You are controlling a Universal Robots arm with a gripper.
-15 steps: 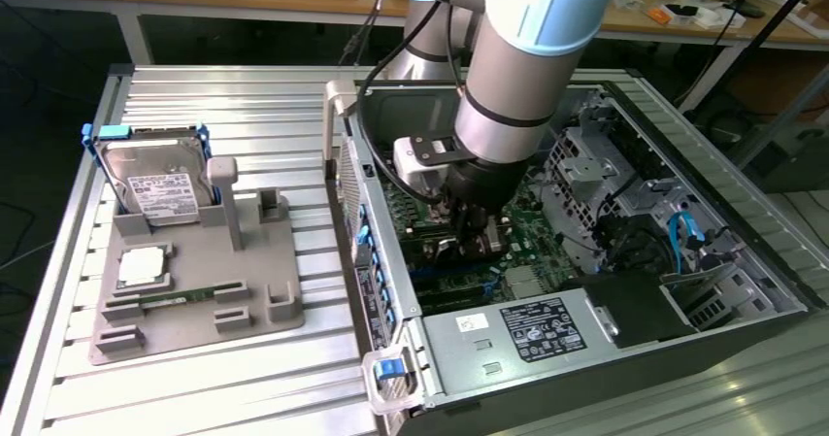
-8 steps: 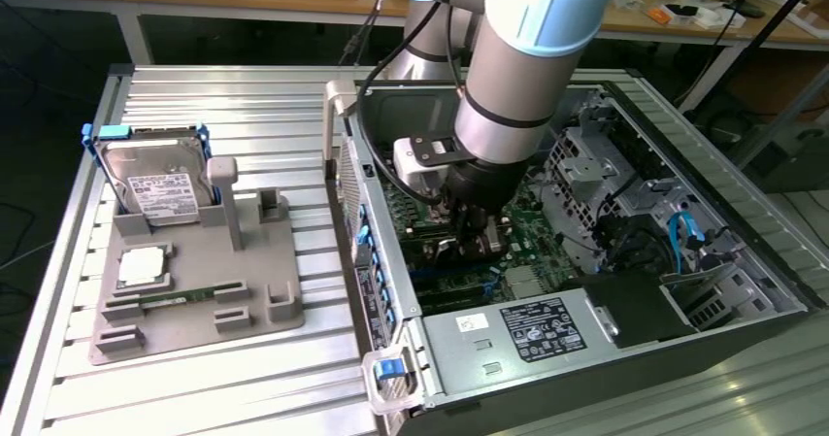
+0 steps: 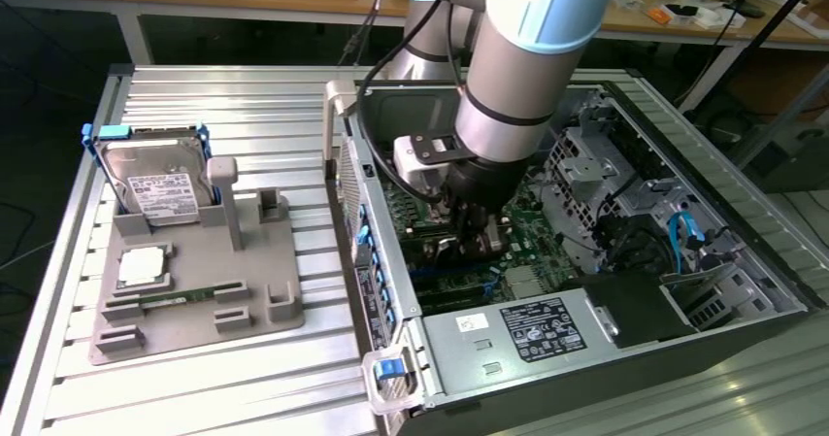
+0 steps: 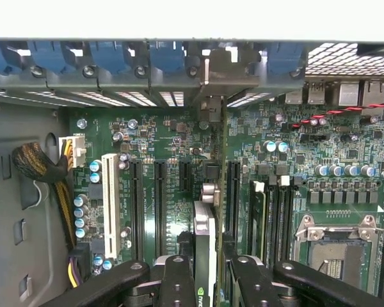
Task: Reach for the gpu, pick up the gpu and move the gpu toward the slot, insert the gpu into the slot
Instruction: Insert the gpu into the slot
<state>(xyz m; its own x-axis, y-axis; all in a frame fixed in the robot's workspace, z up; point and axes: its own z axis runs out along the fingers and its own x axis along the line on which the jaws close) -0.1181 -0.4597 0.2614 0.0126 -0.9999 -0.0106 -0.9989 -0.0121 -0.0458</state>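
Inside the open computer case point(image 3: 725, 290) (motherboard point(image 4: 166, 147) within) the pincer point(image 4: 205, 272) grips the gpu point(image 4: 205, 246) — edge-on.

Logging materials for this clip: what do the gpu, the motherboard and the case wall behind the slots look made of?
The gpu, edge-on in the hand: seemingly circuit card with a pale metal edge, dully shiny. The motherboard: green laminate, matte, studded with components. The case wall: grey sheet metal, likely steel, perforated, with blue clips that look plastic.
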